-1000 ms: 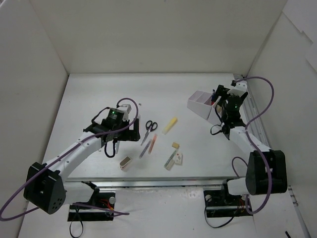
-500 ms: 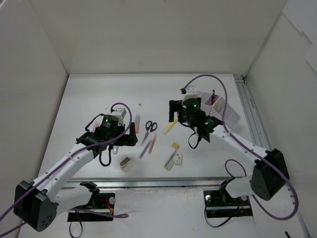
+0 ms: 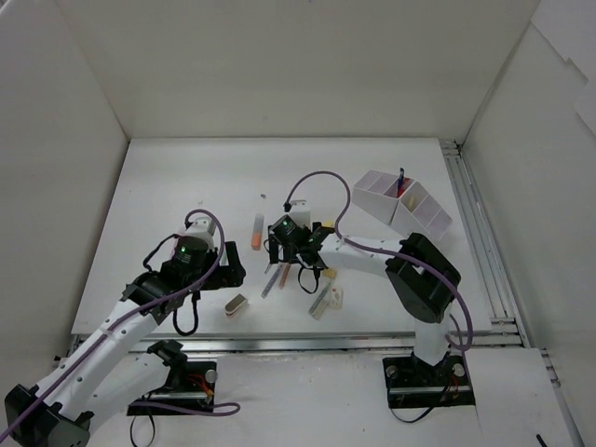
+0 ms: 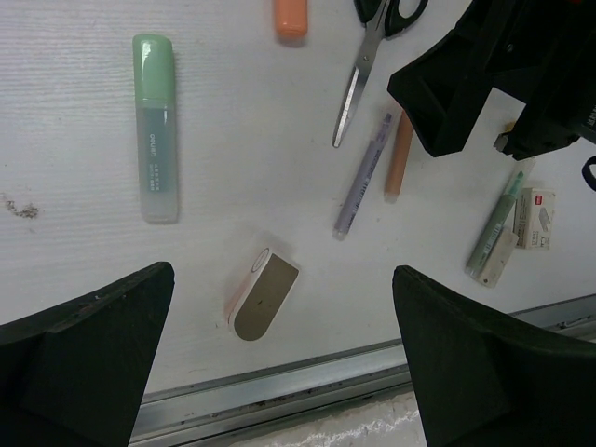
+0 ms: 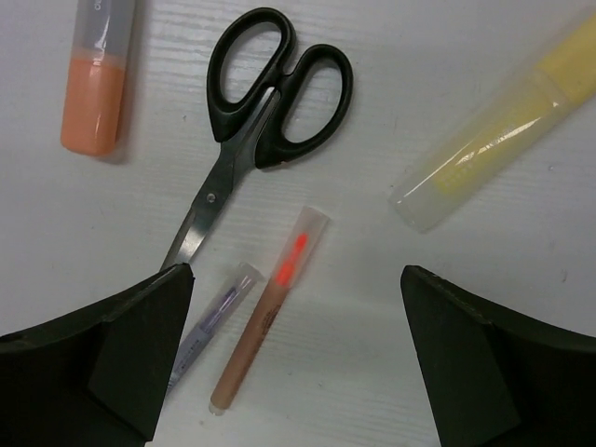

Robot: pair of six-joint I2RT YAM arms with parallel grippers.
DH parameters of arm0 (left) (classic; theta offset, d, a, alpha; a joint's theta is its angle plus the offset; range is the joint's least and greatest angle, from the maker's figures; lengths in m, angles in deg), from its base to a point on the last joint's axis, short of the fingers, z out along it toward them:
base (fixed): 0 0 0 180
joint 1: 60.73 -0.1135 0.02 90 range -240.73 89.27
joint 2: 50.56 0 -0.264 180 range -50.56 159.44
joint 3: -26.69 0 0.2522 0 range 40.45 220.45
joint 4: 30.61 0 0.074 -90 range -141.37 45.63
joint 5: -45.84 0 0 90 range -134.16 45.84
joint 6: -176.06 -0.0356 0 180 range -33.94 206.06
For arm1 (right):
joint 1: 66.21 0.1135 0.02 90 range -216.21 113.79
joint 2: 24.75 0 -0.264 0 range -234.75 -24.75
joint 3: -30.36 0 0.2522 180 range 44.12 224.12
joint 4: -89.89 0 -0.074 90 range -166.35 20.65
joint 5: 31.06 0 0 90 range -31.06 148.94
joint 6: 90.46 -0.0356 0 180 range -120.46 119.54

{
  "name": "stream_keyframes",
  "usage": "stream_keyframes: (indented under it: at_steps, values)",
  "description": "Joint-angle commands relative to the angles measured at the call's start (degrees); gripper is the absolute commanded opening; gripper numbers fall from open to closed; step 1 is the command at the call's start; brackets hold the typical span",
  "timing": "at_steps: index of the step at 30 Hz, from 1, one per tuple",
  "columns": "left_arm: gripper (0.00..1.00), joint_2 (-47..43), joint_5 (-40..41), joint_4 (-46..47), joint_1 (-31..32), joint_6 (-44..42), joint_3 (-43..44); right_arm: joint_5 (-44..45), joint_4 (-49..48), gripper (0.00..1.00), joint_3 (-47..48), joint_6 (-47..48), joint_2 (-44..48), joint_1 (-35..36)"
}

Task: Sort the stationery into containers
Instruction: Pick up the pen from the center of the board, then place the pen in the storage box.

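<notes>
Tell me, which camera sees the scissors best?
The right wrist camera. The scissors look big and close there, with both black handles and most of the blades. The left wrist camera catches the blades but cuts off the handles at its top edge. The top camera shows them tiny, mostly under the right gripper.

The left arm and right arm share one build: slim white links between bulky black joint housings. A purple cable runs in loose loops along each. A small green light glows on each wrist. The fingers are matte black, broad, angular wedges.
</notes>
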State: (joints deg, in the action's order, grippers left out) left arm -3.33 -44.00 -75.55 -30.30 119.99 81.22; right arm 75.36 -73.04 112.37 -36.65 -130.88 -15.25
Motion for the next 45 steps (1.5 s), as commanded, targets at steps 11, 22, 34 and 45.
stream_keyframes:
  at_steps: [11, 22, 34, 45]
  values:
    - [1.00, -0.6, 2.2, 0.3, 0.3, 2.0, 0.9, 7.4, 3.7, 0.43, 4.1, -8.8, -6.2, 0.4]
    - [0.99, 1.4, 2.4, 1.4, 0.3, 0.1, 1.9, 9.0, 3.8, 0.00, 2.0, -5.2, -0.8, 0.6]
    - [1.00, 12.5, -8.6, 13.3, 0.9, -12.9, 5.2, 12.1, -16.2, 0.00, -6.6, 15.6, 23.1, -9.4]
    - [1.00, 26.0, -11.4, 16.1, 1.9, -16.6, 9.8, 24.9, -33.4, 0.00, -10.2, 34.1, 28.4, -34.4]
